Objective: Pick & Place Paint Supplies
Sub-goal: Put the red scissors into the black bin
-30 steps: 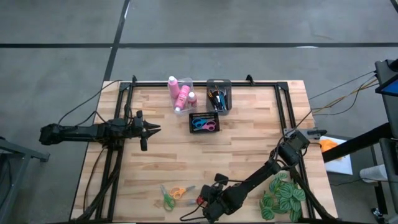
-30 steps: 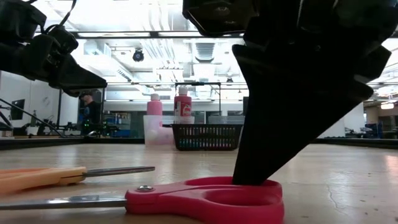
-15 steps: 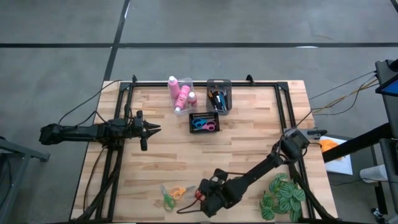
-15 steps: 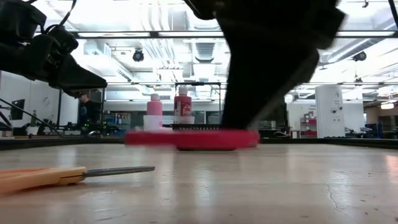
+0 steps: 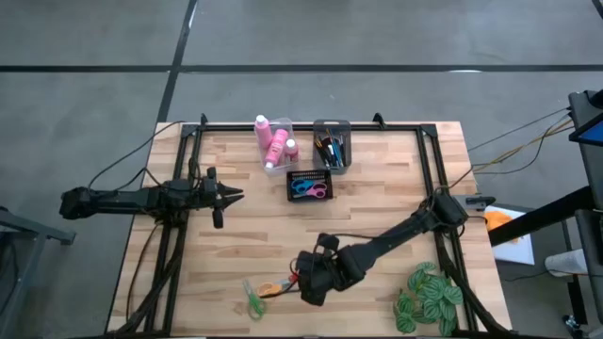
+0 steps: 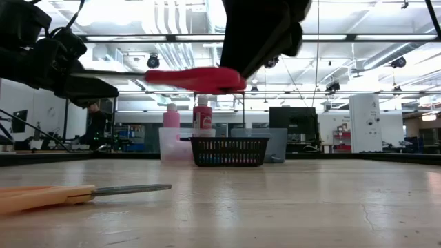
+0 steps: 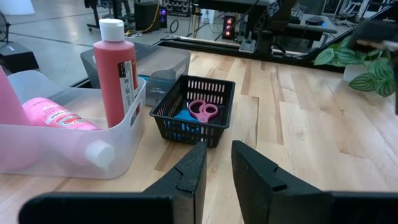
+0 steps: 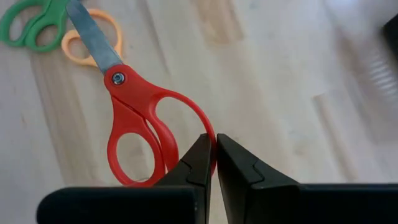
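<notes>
Two arms over wooden table (image 5: 377,188). Right gripper (image 8: 212,163) near front edge, fingers clamped on loop of red scissors (image 8: 140,127), lifted clear of table; blade tip cut off in wrist view. Left gripper (image 7: 216,163) hovers at left side, fingers slightly parted, holding nothing. Black basket (image 7: 193,109): one pink scissors visible, blue item half hidden. Clear bin (image 5: 275,141): two pink bottles, one red. Brush count in dark bin (image 5: 331,146) unreadable. Two scissors, orange (image 5: 271,289) and green (image 5: 254,303), on table.

A large open-plan robotics lab: a wooden table (image 5: 377,188) on a grey concrete floor (image 5: 94,56), ceiling strip lights (image 6: 158,38), distant workstations and equipment.
</notes>
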